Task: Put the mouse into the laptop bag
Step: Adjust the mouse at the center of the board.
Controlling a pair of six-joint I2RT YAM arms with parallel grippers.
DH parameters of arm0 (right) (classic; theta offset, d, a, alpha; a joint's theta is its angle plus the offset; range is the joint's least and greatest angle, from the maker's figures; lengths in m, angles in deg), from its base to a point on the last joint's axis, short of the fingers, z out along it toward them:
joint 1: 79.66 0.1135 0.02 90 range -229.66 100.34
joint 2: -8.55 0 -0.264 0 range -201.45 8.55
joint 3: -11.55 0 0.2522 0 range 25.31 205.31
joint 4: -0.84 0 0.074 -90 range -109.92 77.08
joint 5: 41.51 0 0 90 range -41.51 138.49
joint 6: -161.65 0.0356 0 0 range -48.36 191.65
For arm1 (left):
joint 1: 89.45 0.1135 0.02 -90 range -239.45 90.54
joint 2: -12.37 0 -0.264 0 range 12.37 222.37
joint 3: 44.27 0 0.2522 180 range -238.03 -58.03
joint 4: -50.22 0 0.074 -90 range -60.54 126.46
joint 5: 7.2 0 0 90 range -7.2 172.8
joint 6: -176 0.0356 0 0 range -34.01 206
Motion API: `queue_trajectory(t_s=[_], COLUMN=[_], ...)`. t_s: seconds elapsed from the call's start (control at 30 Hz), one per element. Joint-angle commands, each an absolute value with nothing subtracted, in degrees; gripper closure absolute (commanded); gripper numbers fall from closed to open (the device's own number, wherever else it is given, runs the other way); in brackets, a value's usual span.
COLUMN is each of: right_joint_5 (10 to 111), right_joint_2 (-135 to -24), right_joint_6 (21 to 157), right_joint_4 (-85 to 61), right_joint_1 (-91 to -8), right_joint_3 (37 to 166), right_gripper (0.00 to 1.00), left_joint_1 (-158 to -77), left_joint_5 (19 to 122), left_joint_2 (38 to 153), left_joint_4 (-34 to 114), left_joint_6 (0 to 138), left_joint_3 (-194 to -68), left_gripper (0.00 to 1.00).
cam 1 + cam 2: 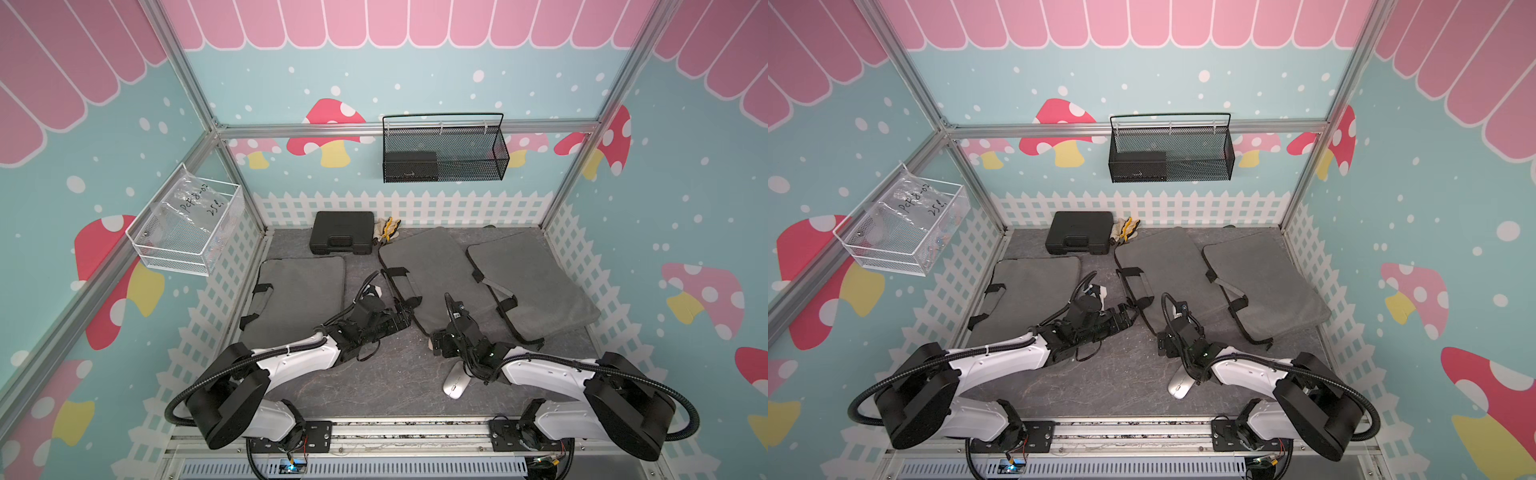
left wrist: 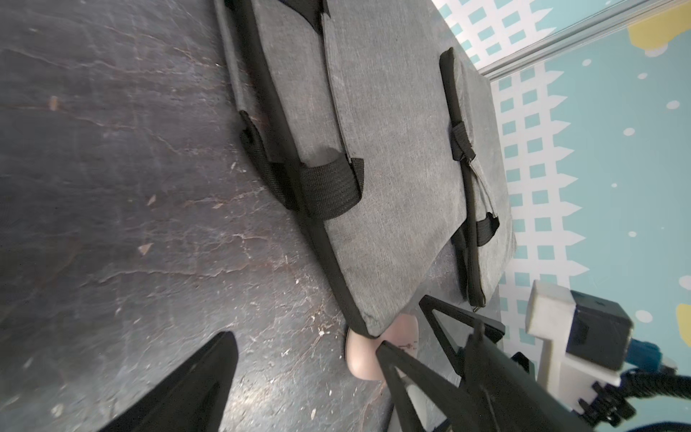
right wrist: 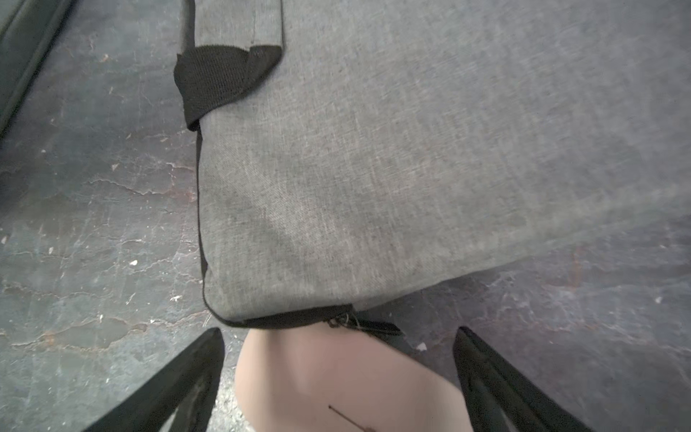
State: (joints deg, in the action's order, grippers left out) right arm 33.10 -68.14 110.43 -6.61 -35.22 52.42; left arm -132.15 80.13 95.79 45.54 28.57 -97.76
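The middle laptop bag [image 1: 432, 266], soft grey cloth, lies flat. The left gripper [image 1: 405, 318] hangs spread and empty at its 7 o'clock edge. The right gripper [image 3: 338, 331] stands released astride the pink mouse [image 3: 336, 374] at the bag's 6 o'clock zip corner. The mouse is likely light, hard and slick: pinch its flanks. A silver mouse [image 1: 455, 384] lies apart at 5 o'clock

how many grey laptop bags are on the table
3: left bag, middle bag and right bag, side by side across the table. None seems hidden.
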Motion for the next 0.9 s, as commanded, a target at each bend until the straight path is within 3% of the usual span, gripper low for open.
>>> queue_trajectory(t_s=[0.0,0.17,0.33,0.57,0.7,0.87], right_joint_5=[35.68,41.45,47.12,46.22,45.77,39.25], right_joint_2=[-70.97,-71.84,-73.03,-72.49,-71.93,-66.95], right_joint_6=[109.38,111.18,113.66,116.55,117.25,118.64], right_joint_4=[-5.82,-3.8,-2.74,-6.94,-7.54,-11.15], right_joint_1=[-35.89,-35.9,-33.72,-25.08,-19.69,-19.56], right_joint_3=[53.79,52.15,51.76,52.51,53.79,53.32], right_gripper=[0.03,0.05,0.14,0.26,0.28,0.26], left_joint_1=[-132.43,-132.17,-131.74,-131.03,-130.37,-129.71], left_joint_5=[78.05,75.3,74.52,76.32,75.86,75.95], left_joint_2=[100.36,107.54,111.43,112.19,112.87,113.01], left_joint_4=[47.5,46.48,45.59,45.09,45.03,44.55], left_joint_6=[29.02,29.39,29.13,29.55,29.96,30.53], left_joint_3=[-101.89,-107.13,-109.68,-109.07,-109.1,-108.96], left_gripper=[0.04,0.07,0.1,0.11,0.11,0.11])
